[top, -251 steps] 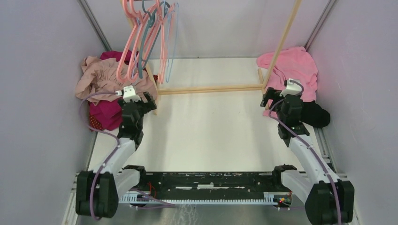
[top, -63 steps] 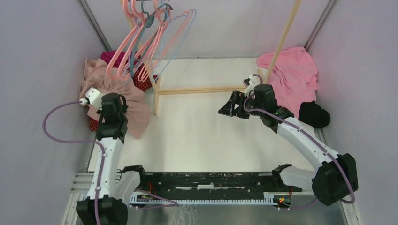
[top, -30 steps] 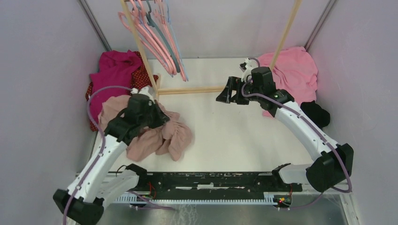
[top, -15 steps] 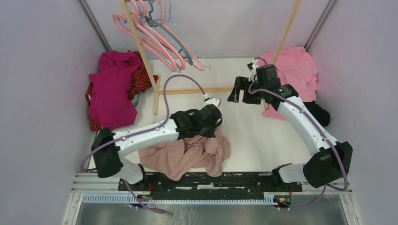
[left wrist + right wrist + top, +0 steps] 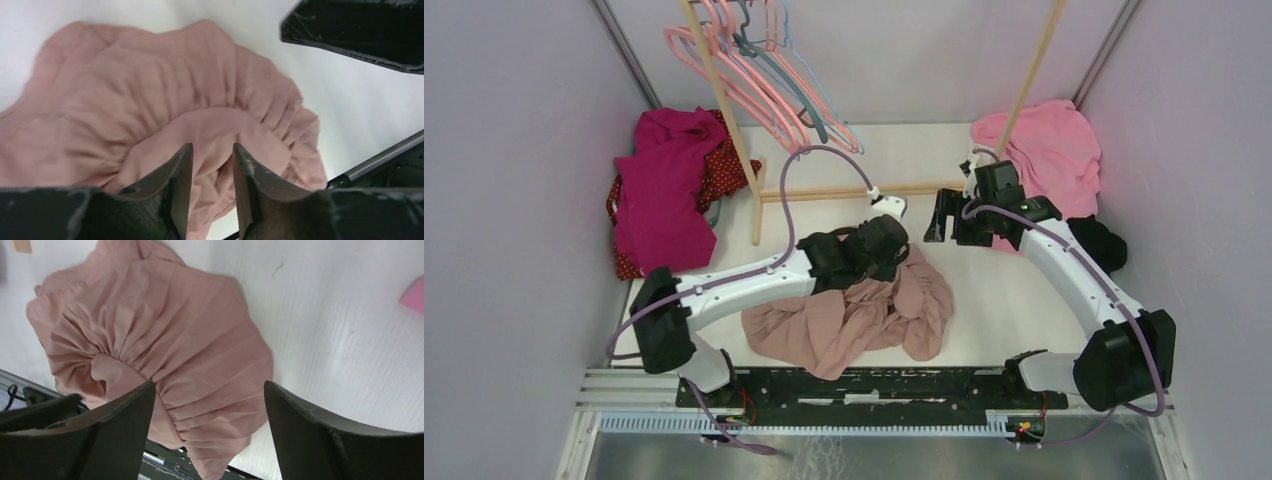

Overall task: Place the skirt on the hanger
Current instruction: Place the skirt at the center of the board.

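white table (image 5: 1024, 300): skirt (image 5: 854, 320) bunched by near edge, left gripper (image 5: 212, 155) open above it

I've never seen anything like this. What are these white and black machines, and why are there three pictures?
They are two robot arms bolted to a white table. The wide picture looks down from above. The other two come from a small camera on each wrist, so each shows that hand's own two fingers. The left hand is partly open above a dusty-pink skirt, which lies crumpled mid-table. The right hand is open and empty, hovering near it. At the back, plastic hangers hang on a wooden rack. Magenta clothes and a pink garment lie in the far corners.
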Robot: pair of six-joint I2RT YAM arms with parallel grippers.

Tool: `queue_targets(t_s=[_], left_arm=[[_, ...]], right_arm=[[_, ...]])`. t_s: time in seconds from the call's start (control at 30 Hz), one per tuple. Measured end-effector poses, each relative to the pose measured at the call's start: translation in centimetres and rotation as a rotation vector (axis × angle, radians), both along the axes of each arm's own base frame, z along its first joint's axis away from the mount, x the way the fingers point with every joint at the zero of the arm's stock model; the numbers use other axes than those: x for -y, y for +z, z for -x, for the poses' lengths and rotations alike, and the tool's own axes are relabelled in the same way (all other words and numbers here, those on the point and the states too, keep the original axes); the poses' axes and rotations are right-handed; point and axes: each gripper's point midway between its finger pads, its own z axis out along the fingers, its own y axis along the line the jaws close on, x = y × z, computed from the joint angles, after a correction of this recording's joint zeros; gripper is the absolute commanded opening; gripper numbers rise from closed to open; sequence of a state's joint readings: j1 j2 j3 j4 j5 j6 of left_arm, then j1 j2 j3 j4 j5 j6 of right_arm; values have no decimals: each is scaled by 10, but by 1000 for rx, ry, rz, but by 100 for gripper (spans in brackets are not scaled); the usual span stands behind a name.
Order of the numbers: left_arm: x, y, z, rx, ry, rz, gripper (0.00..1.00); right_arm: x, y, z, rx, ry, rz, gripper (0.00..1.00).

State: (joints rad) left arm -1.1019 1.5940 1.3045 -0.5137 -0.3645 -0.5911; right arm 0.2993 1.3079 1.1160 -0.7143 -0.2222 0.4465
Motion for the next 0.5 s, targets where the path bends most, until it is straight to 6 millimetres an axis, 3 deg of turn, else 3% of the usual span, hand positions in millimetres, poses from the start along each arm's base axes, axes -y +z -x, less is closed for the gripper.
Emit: queue_targets(t_s=[0.13, 0.23, 0.33, 0.5], left_arm=[[-41, 22, 10, 29, 59, -3, 49], [-77, 27, 20, 40, 132, 7, 49], [-108, 8, 30, 18, 191, -33, 50], [-145, -56, 48, -63, 255, -170, 51]], right_arm=[[-9, -17, 20, -52, 54, 3, 82], [-33, -17, 35, -51, 149, 2, 82], [-56, -15, 54, -40, 248, 10, 85], [-73, -13, 74, -11, 331, 34, 86]])
